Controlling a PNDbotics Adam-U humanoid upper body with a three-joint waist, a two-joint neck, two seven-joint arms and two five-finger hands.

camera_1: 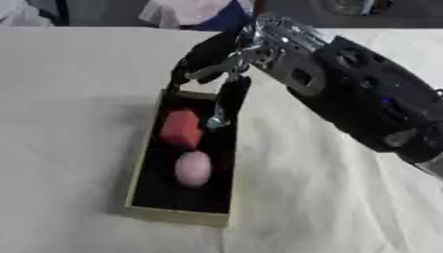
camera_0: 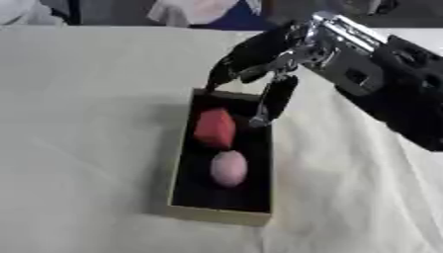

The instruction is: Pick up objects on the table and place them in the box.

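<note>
A long shallow box (camera_0: 221,216) with tan walls and a black inside lies on the cream tablecloth. Inside it, a red block (camera_0: 214,128) rests toward the far end and a pale pink ball (camera_0: 228,168) lies nearer me. My right hand (camera_0: 259,54) comes in from the upper right and hovers over the box's far end. Its fingers are spread and hold nothing; one finger (camera_0: 277,99) hangs down by the box's far right corner, beside the red block. My left hand shows in neither view.
The cream tablecloth (camera_0: 78,148) spreads wide on the left and front of the box. My black right forearm (camera_1: 363,104) fills the upper right. Cloths and clutter lie beyond the table's far edge, away from the box.
</note>
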